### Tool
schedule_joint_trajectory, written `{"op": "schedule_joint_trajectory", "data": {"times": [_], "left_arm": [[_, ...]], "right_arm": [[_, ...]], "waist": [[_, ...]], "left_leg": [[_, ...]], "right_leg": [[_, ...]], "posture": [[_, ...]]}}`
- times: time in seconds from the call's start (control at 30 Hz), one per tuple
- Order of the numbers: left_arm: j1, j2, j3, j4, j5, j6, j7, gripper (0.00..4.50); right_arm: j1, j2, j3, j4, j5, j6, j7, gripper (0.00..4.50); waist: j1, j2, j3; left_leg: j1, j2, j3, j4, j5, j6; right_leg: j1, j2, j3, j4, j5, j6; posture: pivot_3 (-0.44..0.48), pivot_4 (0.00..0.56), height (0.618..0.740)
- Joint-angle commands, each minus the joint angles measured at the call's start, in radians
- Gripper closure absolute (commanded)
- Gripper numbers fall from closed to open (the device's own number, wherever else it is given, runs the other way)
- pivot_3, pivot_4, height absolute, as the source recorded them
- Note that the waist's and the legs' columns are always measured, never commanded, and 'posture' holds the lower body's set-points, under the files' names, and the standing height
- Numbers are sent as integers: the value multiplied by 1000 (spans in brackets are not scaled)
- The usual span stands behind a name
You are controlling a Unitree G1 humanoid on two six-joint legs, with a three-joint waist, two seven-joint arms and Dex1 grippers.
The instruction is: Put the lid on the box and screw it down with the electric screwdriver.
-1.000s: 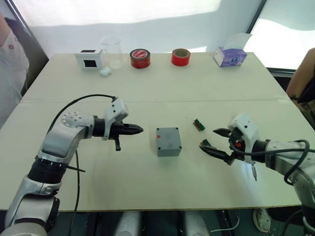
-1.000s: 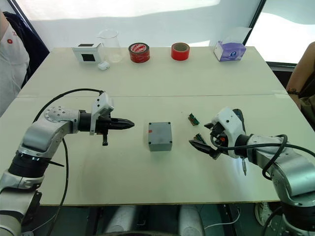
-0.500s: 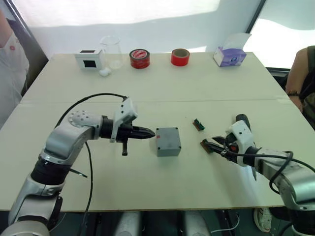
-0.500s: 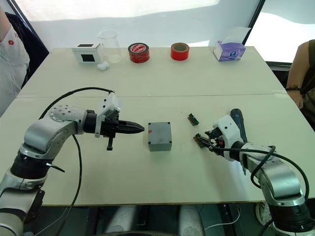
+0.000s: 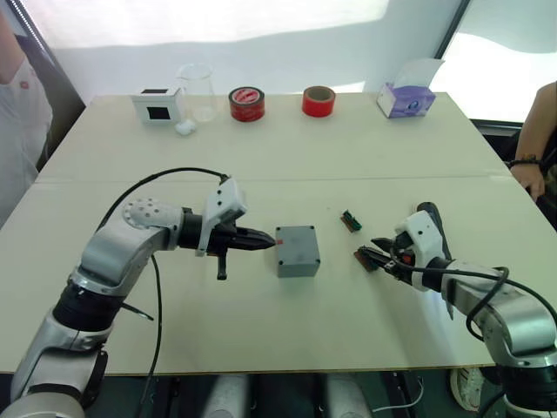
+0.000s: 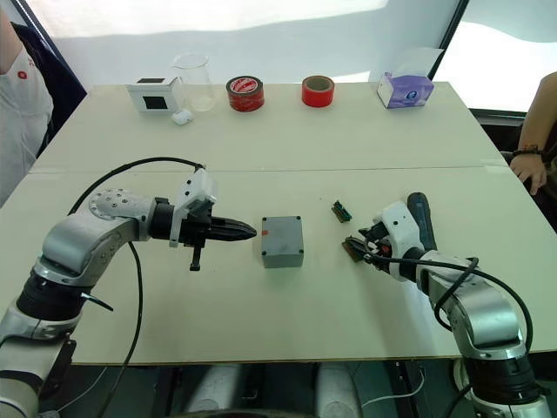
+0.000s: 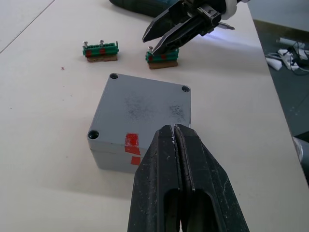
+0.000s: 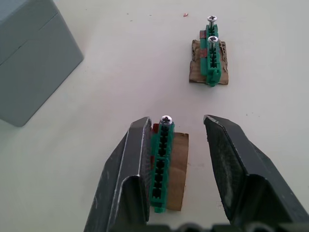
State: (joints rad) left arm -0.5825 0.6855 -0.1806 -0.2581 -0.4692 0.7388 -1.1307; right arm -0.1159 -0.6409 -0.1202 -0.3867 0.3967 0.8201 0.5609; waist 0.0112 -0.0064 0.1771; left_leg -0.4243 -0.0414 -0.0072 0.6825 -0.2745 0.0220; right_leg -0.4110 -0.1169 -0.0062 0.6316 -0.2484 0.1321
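Left eye view: L gripper (image 5: 271,241), clenched, has edged up to box (image 5: 298,250); R gripper (image 5: 376,253) spread round green block (image 5: 364,258)

Over the last second I have brought my left gripper (image 5: 268,241) in toward the box (image 5: 298,250); its closed tips now sit just beside the box's red-marked side, where before they hung well apart from it. My right gripper (image 8: 175,130) has dropped from above the table to straddle the green block (image 8: 161,162) nearest the box, fingers spread around it.
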Motion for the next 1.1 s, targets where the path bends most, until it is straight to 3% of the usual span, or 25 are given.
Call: {"op": "schedule_joint_trajectory", "data": {"times": [0.03, 0.07, 0.57, 1.1], "left_arm": [[-1, 6, 9, -29, -13, -7, 0, 4500], [0, 7, 10, -29, -13, -8, 0, 4500], [20, 11, 18, -24, -12, -8, 10, 4500], [29, 7, 22, 14, -2, -39, 17, 4500]], "right_arm": [[-11, 13, 3, -5, -2, -27, -5, 4312], [-10, 15, 4, -6, -2, -27, -6, 4465], [12, -9, 20, -62, 5, -37, 28, 4465], [-74, -43, -33, -91, 62, 4, 51, 4465]], "waist": [[0, 0, 0], [0, 0, 0], [0, 0, 0], [0, 0, 0]], "left_leg": [[0, 0, 0, 0, 0, 0], [0, 0, 0, 0, 0, 0], [0, 0, 0, 0, 0, 0], [0, 0, 0, 0, 0, 0]], "right_leg": [[0, 0, 0, 0, 0, 0], [0, 0, 0, 0, 0, 0], [0, 0, 0, 0, 0, 0], [0, 0, 0, 0, 0, 0]], "posture": [[0, 150, 740], [0, 150, 740], [0, 150, 740], [0, 150, 740]]}}
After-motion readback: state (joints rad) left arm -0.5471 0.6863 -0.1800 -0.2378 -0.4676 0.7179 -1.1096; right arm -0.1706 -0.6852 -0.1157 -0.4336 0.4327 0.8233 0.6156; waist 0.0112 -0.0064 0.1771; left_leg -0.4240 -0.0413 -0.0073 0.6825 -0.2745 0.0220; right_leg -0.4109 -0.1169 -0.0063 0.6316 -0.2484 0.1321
